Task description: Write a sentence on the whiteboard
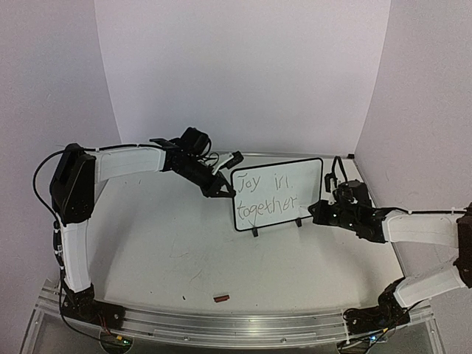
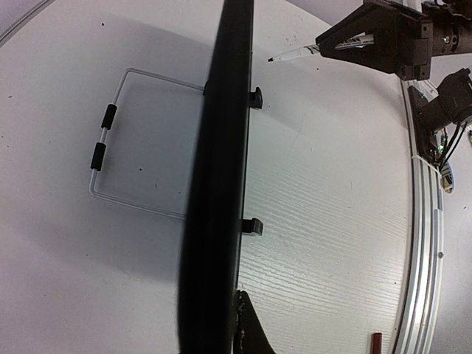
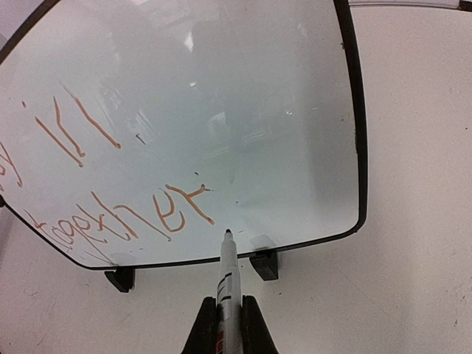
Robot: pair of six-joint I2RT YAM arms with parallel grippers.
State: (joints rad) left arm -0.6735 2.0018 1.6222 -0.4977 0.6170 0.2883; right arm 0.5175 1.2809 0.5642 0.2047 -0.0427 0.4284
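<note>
The whiteboard [image 1: 295,177] stands upright on its two black feet at the back middle of the table. The sentence [image 1: 267,202] reads "Joy in" above "together". My left gripper [image 1: 223,189] is shut on the board's left edge. In the left wrist view the board's edge [image 2: 217,169] is a dark vertical strip, with one finger [image 2: 252,332] against it and the other hidden. My right gripper [image 3: 229,302] is shut on a white marker [image 3: 228,273]. Its tip is at the board [image 3: 243,88], just right of "together" [image 3: 140,217]. I cannot tell whether it touches.
A small red piece [image 1: 221,298] lies near the table's front edge and also shows in the left wrist view [image 2: 376,344]. A wire stand [image 2: 110,147] sticks out behind the board. Walls close in the back and sides; a metal rail [image 1: 236,324] runs along the front.
</note>
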